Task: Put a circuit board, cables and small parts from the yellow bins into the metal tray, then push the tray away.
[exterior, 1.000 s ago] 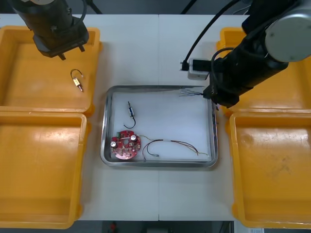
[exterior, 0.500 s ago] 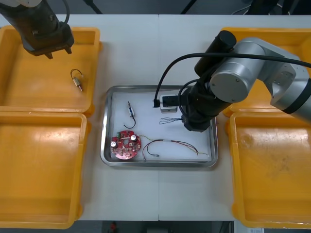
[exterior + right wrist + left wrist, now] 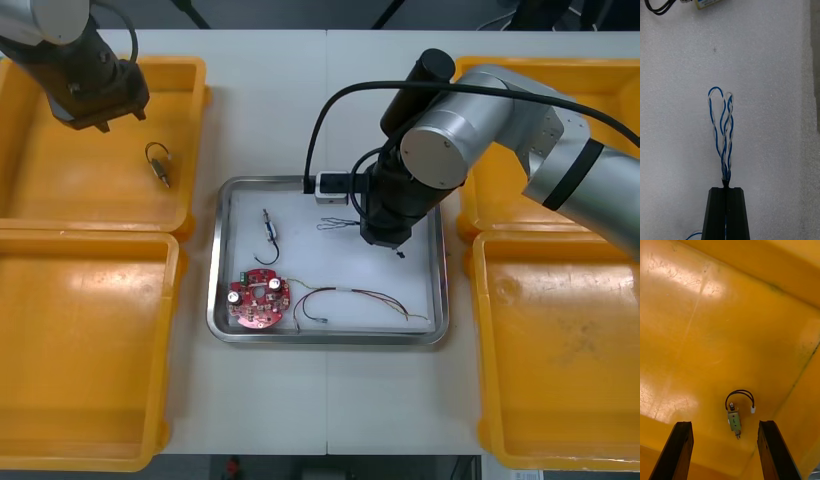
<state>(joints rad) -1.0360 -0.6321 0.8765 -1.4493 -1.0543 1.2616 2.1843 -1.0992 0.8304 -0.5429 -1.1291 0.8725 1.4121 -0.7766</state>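
My right gripper [image 3: 726, 187] is shut on the twisted blue and white cable [image 3: 723, 123], whose loops hang over the white inside of the metal tray [image 3: 226, 200]. From the front, the cable [image 3: 335, 223] sticks out left of the right gripper [image 3: 376, 235] over the tray's upper middle. In the tray lie a round red circuit board [image 3: 257, 297], a red and yellow cable [image 3: 350, 298] and a small metal part [image 3: 269, 229]. My left gripper [image 3: 724, 450] stands open above the far left yellow bin [image 3: 60, 160], with a small metal part [image 3: 735, 418] and its black wire loop below, between the fingers.
Only one small metal part [image 3: 158, 166] lies in the far left bin. The near left bin [image 3: 85, 350] and near right bin [image 3: 560, 350] hold nothing. The far right bin [image 3: 590, 190] is partly covered by my right arm.
My right arm has swung left from the tray's upper right corner, carrying the blue and white cable over the tray. The left gripper shifted slightly left over the far left bin.
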